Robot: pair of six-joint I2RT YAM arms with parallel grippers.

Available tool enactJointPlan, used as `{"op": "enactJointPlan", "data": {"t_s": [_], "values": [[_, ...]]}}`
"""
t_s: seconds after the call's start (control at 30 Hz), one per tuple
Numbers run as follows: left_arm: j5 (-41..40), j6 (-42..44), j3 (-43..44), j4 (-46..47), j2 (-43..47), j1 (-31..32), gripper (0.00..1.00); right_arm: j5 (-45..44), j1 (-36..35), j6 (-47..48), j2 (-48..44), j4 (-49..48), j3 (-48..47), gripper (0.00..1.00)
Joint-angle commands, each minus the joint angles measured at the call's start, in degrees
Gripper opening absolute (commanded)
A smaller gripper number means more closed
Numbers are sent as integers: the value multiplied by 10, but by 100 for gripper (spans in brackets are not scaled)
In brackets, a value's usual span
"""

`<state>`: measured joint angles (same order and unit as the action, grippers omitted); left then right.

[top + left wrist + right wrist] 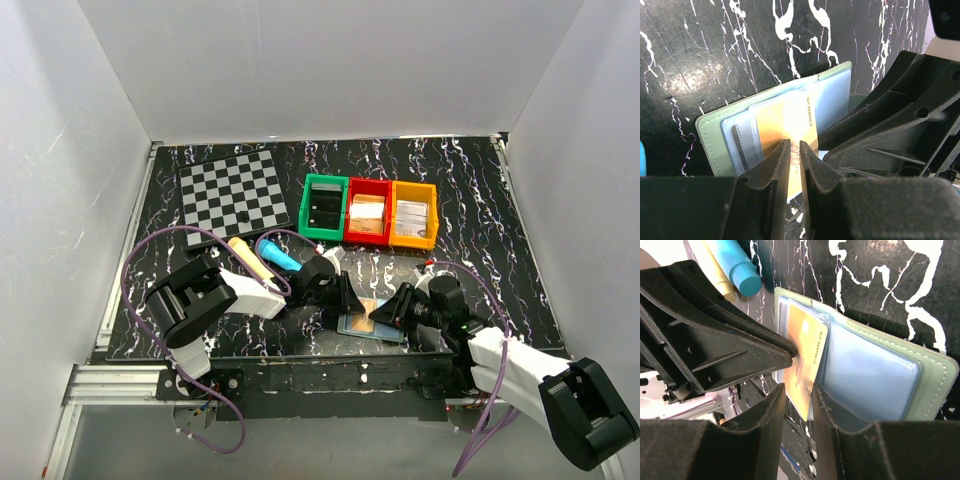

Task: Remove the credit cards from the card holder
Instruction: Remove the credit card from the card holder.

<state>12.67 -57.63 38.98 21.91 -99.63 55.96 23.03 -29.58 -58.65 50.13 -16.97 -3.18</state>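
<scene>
The card holder (372,327) lies open near the table's front edge, green rim and pale blue panels up; it also shows in the left wrist view (710,135) and the right wrist view (935,375). An orange-yellow credit card (790,117) sticks partway out of one panel's pocket (807,355). My left gripper (352,298) has its jaws almost together, tips resting on the card's face (795,145). My right gripper (381,314) faces it from the other side, jaws slightly apart with the card between them, one finger (840,410) over the blue panel. Other cards stay tucked in their pockets.
A blue marker (280,256) and a yellow marker (245,255) lie just left of the left gripper. Green (324,207), red (367,211) and orange (413,214) bins stand behind. A checkered board (233,192) is at the back left.
</scene>
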Motion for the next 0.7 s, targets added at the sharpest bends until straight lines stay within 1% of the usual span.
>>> {"op": "enactJointPlan", "data": {"t_s": [0.0, 0.07, 0.23, 0.67], "values": [[-9, 15, -22, -50, -4, 1, 15, 30, 2, -19, 13, -103, -11, 37], [-7, 16, -24, -44, 1, 1, 15, 35, 2, -20, 24, -108, -14, 37], [-12, 22, -41, -28, 27, -1, 22, 32, 3, -16, 25, -96, -15, 37], [-13, 28, -44, -28, 71, -2, 23, 29, 3, -7, 21, -73, -22, 38]]}}
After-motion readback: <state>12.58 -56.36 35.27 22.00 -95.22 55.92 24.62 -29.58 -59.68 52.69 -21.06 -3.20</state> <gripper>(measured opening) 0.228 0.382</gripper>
